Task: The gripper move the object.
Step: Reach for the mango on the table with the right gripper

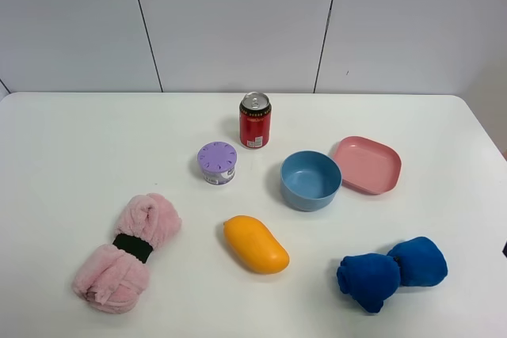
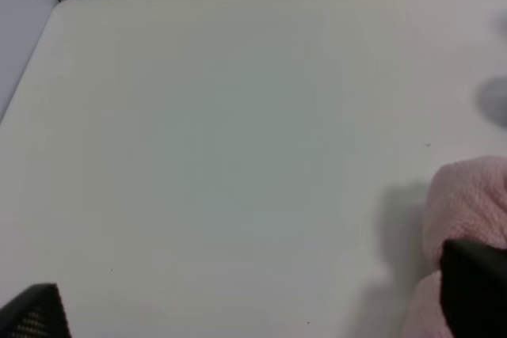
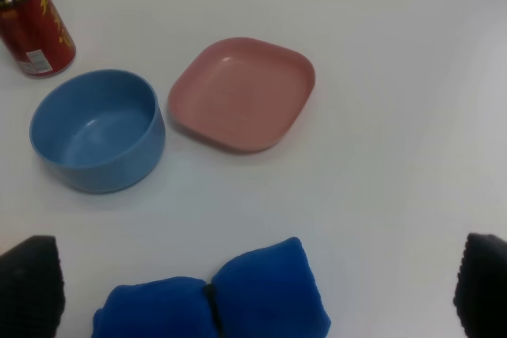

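Lying on its side in the near middle of the table (image 1: 71, 132), the object (image 1: 255, 244) is a glossy orange-yellow, mango-shaped oval. Its long axis runs on a diagonal and nothing touches it. The skin looks smooth and hard-shined, so I judge it slippery, and its rounded, tapering form would tend to squirt out of a pinch placed near either end. Whether it is heavy or hollow cannot be told from here. The safest hold seems to be across the fat middle, square to the long axis, coming down from above.

Behind it stand a purple-lidded round container (image 1: 217, 162) and a blue bowl (image 1: 310, 180), both apart from it. A red can (image 1: 255, 119) stands farther back, and a pink plate (image 1: 367, 165) sits just beside the bowl. A pink rolled towel (image 1: 127, 251) lies well to one side and a blue rolled cloth (image 1: 392, 271) to the other, so the approach from above is unobstructed.

Neither wrist view shows the object. The left claw (image 2: 253, 302) is spread wide, its black tips at opposite edges of the view, with the pink towel close by one of them. The right claw (image 3: 253, 282) is likewise spread and holds nothing, hanging above the blue cloth — no grasp has been made.
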You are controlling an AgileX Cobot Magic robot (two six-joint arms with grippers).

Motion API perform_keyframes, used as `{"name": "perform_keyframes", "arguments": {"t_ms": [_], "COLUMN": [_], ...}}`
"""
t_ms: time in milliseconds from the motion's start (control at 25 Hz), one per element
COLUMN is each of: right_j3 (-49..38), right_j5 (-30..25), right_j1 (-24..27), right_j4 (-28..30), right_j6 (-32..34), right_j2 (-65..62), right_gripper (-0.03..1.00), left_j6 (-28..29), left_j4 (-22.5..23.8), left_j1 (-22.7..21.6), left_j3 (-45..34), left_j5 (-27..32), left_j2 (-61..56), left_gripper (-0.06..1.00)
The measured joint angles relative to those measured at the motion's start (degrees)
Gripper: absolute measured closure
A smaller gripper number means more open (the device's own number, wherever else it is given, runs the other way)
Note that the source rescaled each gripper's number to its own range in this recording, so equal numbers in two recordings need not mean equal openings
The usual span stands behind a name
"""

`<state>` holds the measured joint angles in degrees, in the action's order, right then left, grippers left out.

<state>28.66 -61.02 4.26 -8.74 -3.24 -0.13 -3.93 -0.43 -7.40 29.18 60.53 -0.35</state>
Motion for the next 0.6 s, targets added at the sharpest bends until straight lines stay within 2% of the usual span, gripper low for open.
{"name": "perform_keyframes", "arguments": {"t_ms": [600], "right_j3": [0.00], "right_j5": [0.07], "right_j1": [0.00], "right_j4": [-1.18], "right_j6": [-0.19], "right_j2": [0.00], "right_gripper": [-0.03], "left_j6": [0.00], "left_j4": [0.00], "left_j1": [0.00], "left_j3": [0.00], "left_j5": [0.00], "left_j2": [0.00], "left_gripper": [-0.06]}}
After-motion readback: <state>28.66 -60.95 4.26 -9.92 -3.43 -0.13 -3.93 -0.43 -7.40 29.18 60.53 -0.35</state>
